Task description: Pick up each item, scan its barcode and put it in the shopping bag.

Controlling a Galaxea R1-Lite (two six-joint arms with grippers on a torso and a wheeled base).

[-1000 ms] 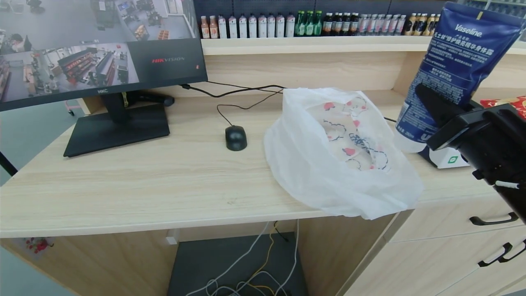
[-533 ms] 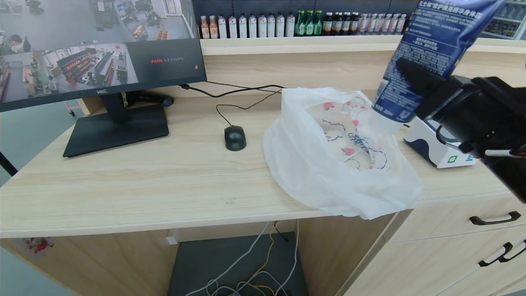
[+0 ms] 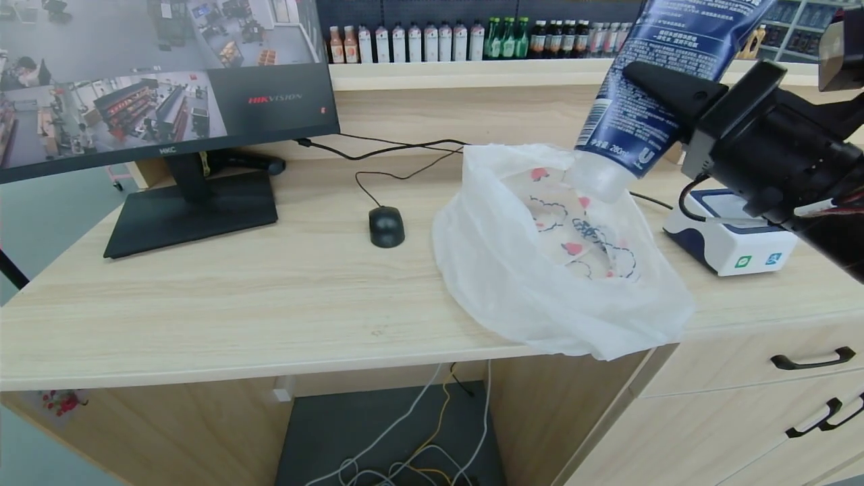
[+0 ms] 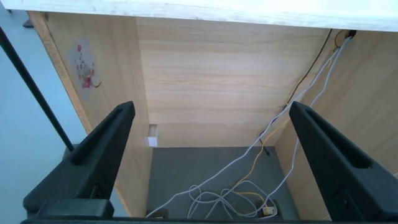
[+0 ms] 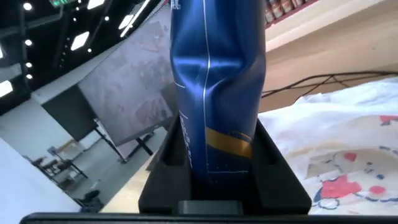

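Nearest, the left gripper [image 4: 211,109] hangs below the counter's front edge with its fingers spread wide and nothing between them. It faces the open recess where loose cables [image 4: 230,193] lie on the floor, and it has no part in the work just now.

Up on the counter [image 3: 270,304], the white shopping bag [image 3: 553,270] slumps at the front edge, below the right gripper and to its left. The bag's mouth gapes upward, and a printed packet [image 3: 580,229] shows inside it.

The right gripper [image 3: 644,77] is raised above the far rim of the bag. Its fingers are clamped on a blue lotion tube [image 3: 624,128] about midway along, which dents the soft body [image 5: 211,81]. The tube hangs slanted with its clear cap down, and the cap is just over the bag's opening, not yet inside.

The barcode scanner [image 3: 732,236] stands on the counter beneath the gripper's wrist, on the side away from the bag and apart from the tube.

Since the tube is over the bag and not the scanner, the step in hand looks like bagging. The next move calls for lowering the cap well into the opening before letting go. The limp rim could fold under the tube, and then the tube might slide off onto the counter.

Farther left of the gripper are a mouse [image 3: 387,226] and a monitor [image 3: 155,81]. Bottles [image 3: 472,40] line the shelf behind.
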